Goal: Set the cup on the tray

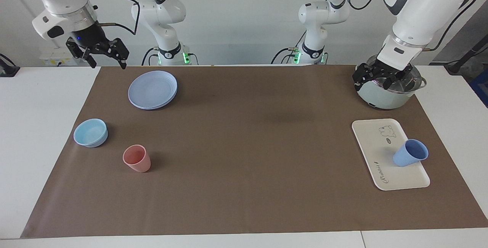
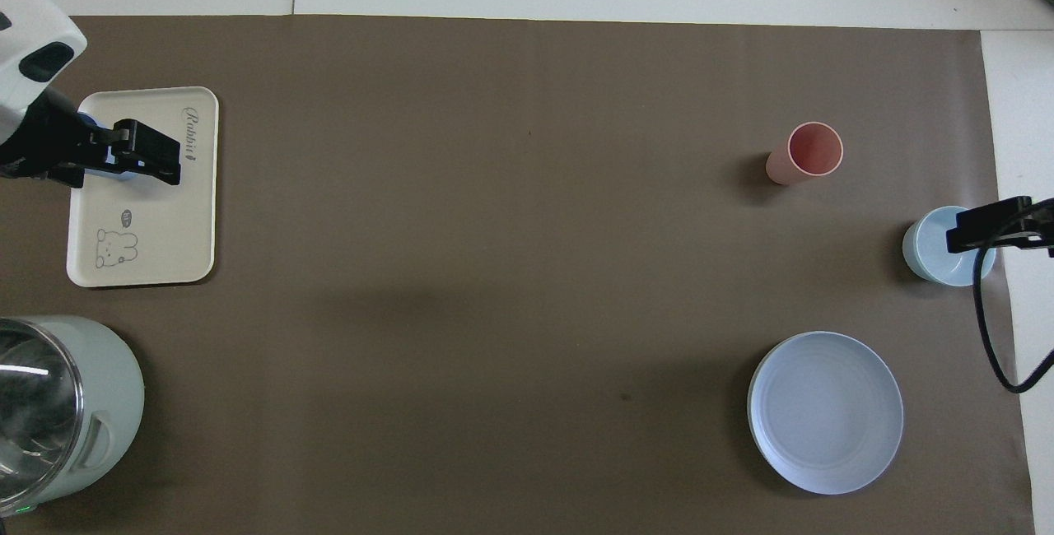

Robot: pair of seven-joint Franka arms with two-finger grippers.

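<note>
The periwinkle-blue cup (image 1: 410, 153) stands upright on the cream tray (image 1: 377, 145). My left gripper (image 1: 375, 81) hangs open and empty high over the tray, well apart from the cup. In the overhead view the left gripper (image 2: 140, 158) covers most of the cup (image 2: 122, 176) on the tray (image 2: 156, 222). My right gripper (image 1: 107, 62) is raised at the right arm's end, open and empty; seen from overhead, the right gripper (image 2: 976, 230) lies across the light-blue bowl.
A pale-green pot (image 1: 389, 95) stands nearer to the robots than the tray. At the right arm's end are stacked blue plates (image 1: 152, 89), a light-blue bowl (image 1: 90, 132) and a salmon-pink cup (image 1: 136, 158). A brown mat (image 1: 244, 156) covers the table.
</note>
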